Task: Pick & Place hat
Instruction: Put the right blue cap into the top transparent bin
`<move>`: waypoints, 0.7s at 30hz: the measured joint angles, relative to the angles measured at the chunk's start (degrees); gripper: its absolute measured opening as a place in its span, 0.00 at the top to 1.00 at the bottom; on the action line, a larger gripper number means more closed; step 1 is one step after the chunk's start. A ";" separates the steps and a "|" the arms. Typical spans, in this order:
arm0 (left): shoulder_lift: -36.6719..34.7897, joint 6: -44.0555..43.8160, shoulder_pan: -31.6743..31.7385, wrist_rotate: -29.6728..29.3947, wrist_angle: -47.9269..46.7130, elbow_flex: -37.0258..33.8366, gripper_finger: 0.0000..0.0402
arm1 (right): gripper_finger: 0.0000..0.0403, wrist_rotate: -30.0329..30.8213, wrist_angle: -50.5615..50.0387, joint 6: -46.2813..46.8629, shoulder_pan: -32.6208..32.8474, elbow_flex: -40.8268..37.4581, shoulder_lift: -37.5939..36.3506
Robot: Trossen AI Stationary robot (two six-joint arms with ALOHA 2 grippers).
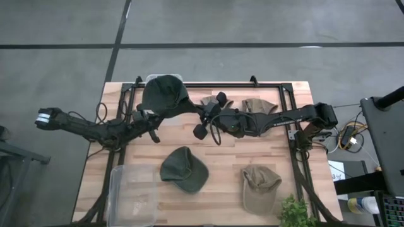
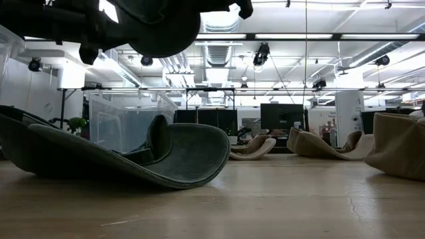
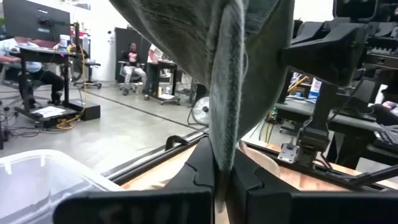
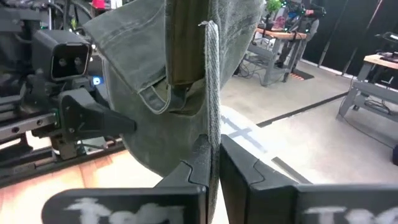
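Two claws, left claw (image 3: 221, 171) and right claw (image 4: 213, 163), clamp raised green hat (image 1: 164, 93); clear bin (image 1: 134, 194) looks bare.

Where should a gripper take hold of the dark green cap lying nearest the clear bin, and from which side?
Probably the brim of the dark green cap. In the low view its edge curls up off the table, leaving room for a finger underneath. Coming from above looks best, since both the left gripper and right gripper are busy holding another hat.

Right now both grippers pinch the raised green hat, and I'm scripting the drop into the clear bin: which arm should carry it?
Probably the left. The left gripper and right gripper both clamp the green hat, but the clear bin sits on the left arm's side.
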 joint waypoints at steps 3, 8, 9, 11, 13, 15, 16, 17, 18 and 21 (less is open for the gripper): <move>-0.29 0.19 -0.02 0.00 -0.55 0.02 0.98 | 0.94 -0.19 -1.86 0.10 0.00 0.00 0.00; -1.62 0.51 -0.08 0.70 -4.28 1.69 0.98 | 0.77 -0.39 -7.17 0.69 0.02 -0.02 -0.14; -1.97 0.34 -0.09 0.76 -5.63 2.23 0.98 | 0.73 -0.31 -8.33 0.87 0.00 -0.02 -0.27; -2.71 -0.93 0.03 0.70 -9.54 3.86 0.98 | 0.65 -0.11 -10.86 0.90 -0.02 -0.02 -0.44; -3.35 -2.34 0.04 0.26 -14.44 6.12 0.98 | 0.58 0.08 -12.87 1.01 0.00 -0.02 -0.50; -3.85 -3.86 0.04 -0.78 -19.62 8.83 0.99 | 0.53 0.32 -14.42 0.90 0.26 -0.02 -0.52; -4.05 -4.44 0.04 -0.97 -22.14 10.20 0.99 | 0.50 0.44 -15.12 0.82 0.36 -0.02 -0.52; -4.15 -5.10 0.04 -1.13 -24.88 11.61 0.99 | 0.48 0.48 -15.59 0.76 0.38 -0.02 -0.52; -4.23 -5.73 0.04 -1.15 -27.30 13.00 0.99 | 0.47 0.49 -16.12 0.76 0.43 -0.02 -0.52; -4.62 -8.19 0.02 -1.31 -35.55 17.20 0.99 | 0.43 0.90 -18.46 0.88 0.44 -0.04 -0.55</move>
